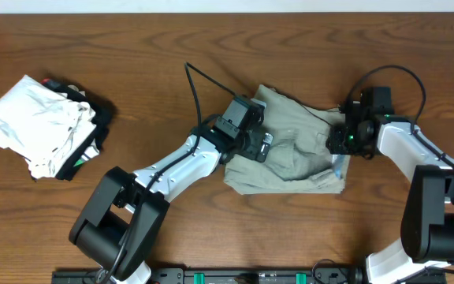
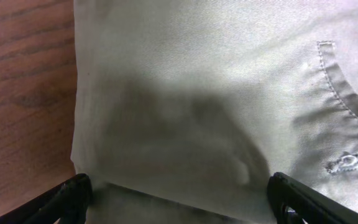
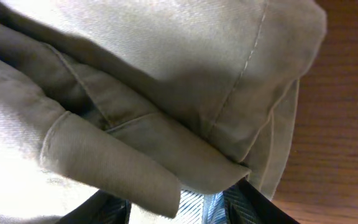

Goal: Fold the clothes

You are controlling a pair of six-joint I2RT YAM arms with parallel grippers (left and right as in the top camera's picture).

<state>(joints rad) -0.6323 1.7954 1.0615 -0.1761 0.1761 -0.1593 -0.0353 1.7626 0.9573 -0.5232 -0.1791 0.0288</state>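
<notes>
- The left gripper (image 2: 179,202) is open. Its fingers (image 2: 73,194) stand wide apart and low over the khaki garment (image 1: 294,154), and a doubled edge of cloth runs across between them. Nothing looks pinched.
- The right gripper (image 3: 185,210) has only its fingertips in the bunched folds. Cloth and a bit of striped blue lining (image 3: 197,205) sit between its dark fingers, but I cannot tell whether they are clamped on it.
- On the overhead view the left gripper sits at the garment's 9 o'clock edge and the right one at its 3 o'clock edge.
- The garment lies on the counter (image 1: 172,47), a little toward 3 o'clock from the middle. It is a lumpy, roughly rectangular shape with layers over one another, and a stitched pocket seam shows on top.
- Progress, as I judge it: this piece is partway folded. At least one layer is doubled over, but the surface is rumpled and the edges are uneven, so smoothing or a further fold seems to be left.
- A pile of clothes (image 1: 42,126) sits well apart at 9 o'clock, white cloth over something dark. It looks loosely heaped, and I cannot tell whether it counts as folded.
- The left arm rises from its base near 7 o'clock and stretches toward 2 o'clock.
- The right arm comes up from about 4 o'clock, bends at the elbow, and turns its wrist toward 9 o'clock into the cloth.
</notes>
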